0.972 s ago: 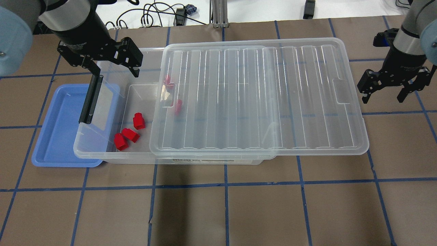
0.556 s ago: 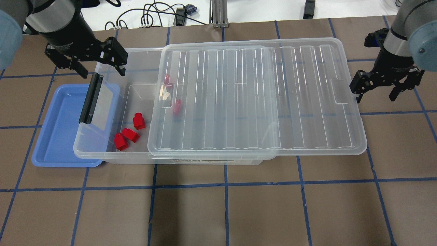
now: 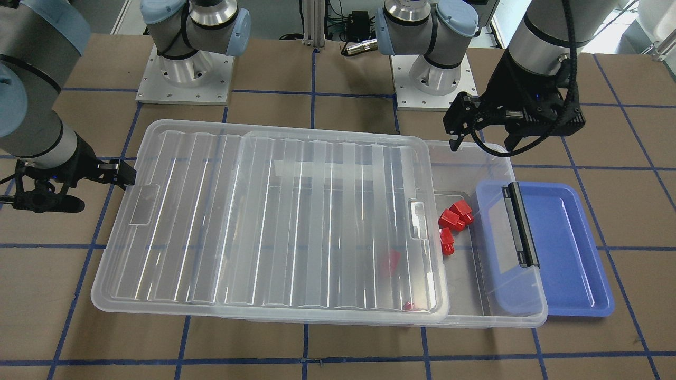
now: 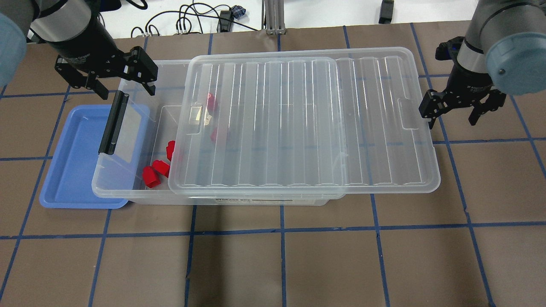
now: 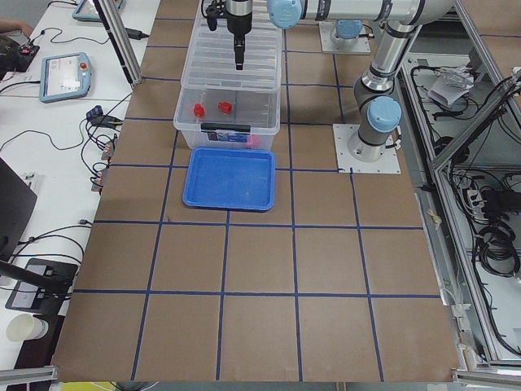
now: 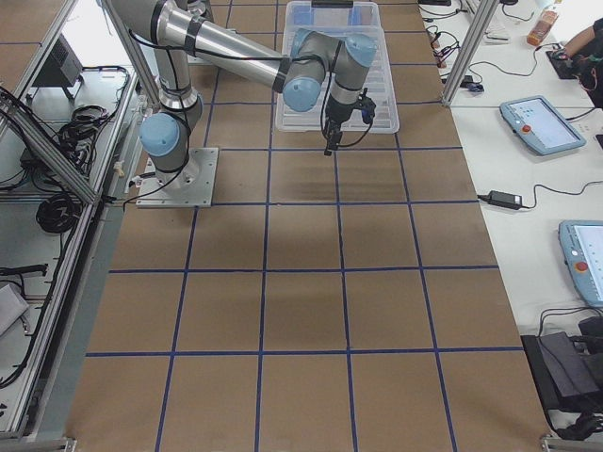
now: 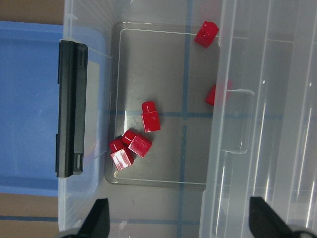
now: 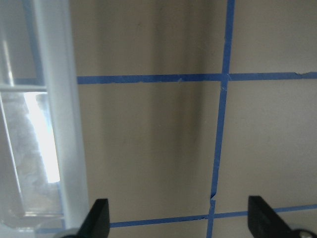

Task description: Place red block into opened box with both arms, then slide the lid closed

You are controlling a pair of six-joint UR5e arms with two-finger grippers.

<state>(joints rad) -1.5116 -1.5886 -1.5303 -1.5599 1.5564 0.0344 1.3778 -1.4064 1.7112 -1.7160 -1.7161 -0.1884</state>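
Note:
The clear box (image 4: 111, 194) lies across the table with its black clip bar (image 4: 113, 123) at the left end. The lid (image 4: 298, 123) covers most of the box and overhangs the right end. Three red blocks (image 4: 150, 177) lie in the uncovered strip, bunched near the front wall, and two more (image 4: 212, 100) show through the lid. My left gripper (image 4: 126, 91) hangs open and empty above the box's back left corner. In its wrist view the blocks (image 7: 151, 117) lie below it. My right gripper (image 4: 451, 121) is open, one finger (image 3: 124, 177) against the lid's right edge (image 8: 62, 124).
A blue tray (image 4: 68, 170) sits partly under the box's clip end. Cables (image 4: 192, 19) and a metal post (image 4: 273, 17) line the table's back edge. Brown table surface with blue tape lines (image 4: 281, 230) stretches in front of the box.
The lid has slid left over the box, narrowing the uncovered strip. My right gripper moved left with its edge. My left gripper drew back left a little.

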